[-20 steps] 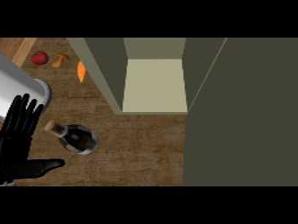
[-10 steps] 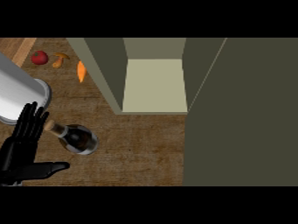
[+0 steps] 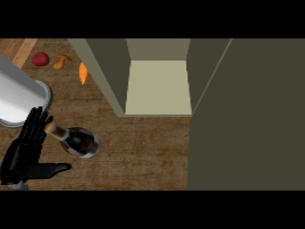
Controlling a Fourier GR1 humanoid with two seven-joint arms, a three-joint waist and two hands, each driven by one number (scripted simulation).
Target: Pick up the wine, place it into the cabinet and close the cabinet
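The wine bottle [image 3: 81,142] stands on the wooden counter [image 3: 148,152], dark, with its cork-topped neck leaning toward the upper left. My left hand [image 3: 24,154] is just left of it, open, fingers straight and pointing away from me, thumb stretched out to the right below the bottle. The fingertips reach up beside the bottle's neck; I cannot tell whether they touch it. The cabinet [image 3: 158,87] is open behind the bottle and shows a pale shelf. Its door [image 3: 254,116] swings out as a large olive panel on the right. My right hand does not show.
A big pale grey cylinder [image 3: 9,91] slants in from the upper left, above the hand. Behind it, left of the cabinet's side wall [image 3: 105,71], lie a red apple [image 3: 40,58], a mushroom [image 3: 62,61] and a carrot [image 3: 83,73].
My left hand has slid to the right, closing the gap to the wine bottle. The bottle and the cabinet door have stayed where they were.
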